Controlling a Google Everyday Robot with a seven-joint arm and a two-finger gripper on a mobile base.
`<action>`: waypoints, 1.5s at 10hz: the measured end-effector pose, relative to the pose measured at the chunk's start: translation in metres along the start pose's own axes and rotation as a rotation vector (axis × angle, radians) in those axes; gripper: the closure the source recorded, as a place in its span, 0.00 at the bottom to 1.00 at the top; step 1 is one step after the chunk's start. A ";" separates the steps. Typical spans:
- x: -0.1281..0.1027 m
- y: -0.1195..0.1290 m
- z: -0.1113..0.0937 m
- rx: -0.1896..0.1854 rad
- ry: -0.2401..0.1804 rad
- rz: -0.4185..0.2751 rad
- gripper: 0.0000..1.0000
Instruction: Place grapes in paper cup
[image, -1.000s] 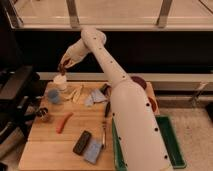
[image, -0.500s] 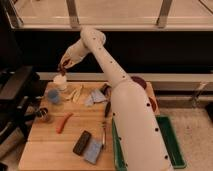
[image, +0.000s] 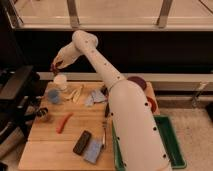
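Note:
My gripper (image: 56, 65) hangs at the back left of the wooden table, just above the paper cup (image: 60, 81), a small white cup near the table's far edge. It is shut on the grapes (image: 53, 66), which show as a small dark red clump at the fingertips, held in the air a little above and to the left of the cup's rim. The arm reaches in from the right and hides part of the table behind it.
A blue cup (image: 53, 96) stands just in front of the paper cup, with a small dark jar (image: 43, 114) and an orange carrot (image: 64, 122) nearer. Yellow pieces (image: 76, 93), a blue cloth (image: 95, 98), a black phone (image: 82, 142), a blue sponge (image: 93, 150) and a green bin (image: 172, 147) lie to the right.

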 end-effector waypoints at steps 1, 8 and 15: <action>0.000 0.002 0.004 -0.003 -0.001 -0.010 0.81; -0.009 0.024 0.023 -0.065 -0.030 0.000 0.80; -0.011 0.049 0.046 -0.119 -0.060 0.065 0.38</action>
